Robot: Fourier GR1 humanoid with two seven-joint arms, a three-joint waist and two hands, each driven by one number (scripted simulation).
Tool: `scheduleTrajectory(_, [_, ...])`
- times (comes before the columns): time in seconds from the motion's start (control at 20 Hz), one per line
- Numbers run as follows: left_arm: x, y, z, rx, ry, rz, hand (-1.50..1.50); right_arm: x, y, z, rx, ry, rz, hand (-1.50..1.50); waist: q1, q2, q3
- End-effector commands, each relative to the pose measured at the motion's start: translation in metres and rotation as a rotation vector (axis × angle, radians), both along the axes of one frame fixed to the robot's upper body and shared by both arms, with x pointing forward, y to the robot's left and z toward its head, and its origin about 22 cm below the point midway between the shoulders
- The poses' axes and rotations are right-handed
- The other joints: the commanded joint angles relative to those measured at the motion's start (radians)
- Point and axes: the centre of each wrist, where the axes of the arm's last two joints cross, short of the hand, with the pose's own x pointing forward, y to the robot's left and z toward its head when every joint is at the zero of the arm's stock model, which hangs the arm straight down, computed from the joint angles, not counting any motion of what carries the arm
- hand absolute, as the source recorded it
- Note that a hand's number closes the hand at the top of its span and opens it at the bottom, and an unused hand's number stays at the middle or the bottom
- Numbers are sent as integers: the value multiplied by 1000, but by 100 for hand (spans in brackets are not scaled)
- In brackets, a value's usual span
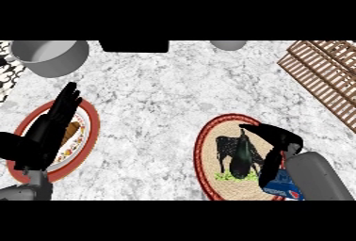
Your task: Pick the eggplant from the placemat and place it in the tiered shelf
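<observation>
Lower right of frame: I see my right hand [277, 141] arched over the dark elongated eggplant [242, 157], fingers curled beside it, on the round woven red-rimmed placemat [208, 155]. Left hand [52, 127] rests open, lower left.

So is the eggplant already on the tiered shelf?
No, the eggplant lies on the placemat under the right hand, far from the tiered shelf.

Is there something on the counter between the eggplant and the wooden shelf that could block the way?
Nothing visible does. The eggplant lies on the placemat by the right hand; only bare counter stretches toward the shelf at the upper right.
</observation>
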Motion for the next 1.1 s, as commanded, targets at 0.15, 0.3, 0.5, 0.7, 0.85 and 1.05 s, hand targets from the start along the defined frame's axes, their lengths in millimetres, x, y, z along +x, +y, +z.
scheduleTrajectory(0.15, [-6,-2,-9,1,5,-25,0,-18,7,-41,33,92,-26,-150,10,22,21])
scheduleTrajectory(0.3, [0,2,-4,6,-4,17,0,-35,10,-48,46,88,-14,-150,2,21,21])
scheduleTrajectory(0.5, [4,-6,2,-5,5,-13,0,-27,10,-51,21,51,-45,-150,9,24,21])
scheduleTrajectory(0.7, [-2,-4,-2,-13,32,-34,0,-34,-1,-53,-30,-119,-44,150,12,24,22])
scheduleTrajectory(0.85, [9,2,-3,-4,13,4,0,-42,5,-60,-34,-183,-42,150,3,25,21])
scheduleTrajectory(1.05, [-4,-4,13,9,2,5,0,-29,2,-45,-33,-288,-60,150,13,20,21])
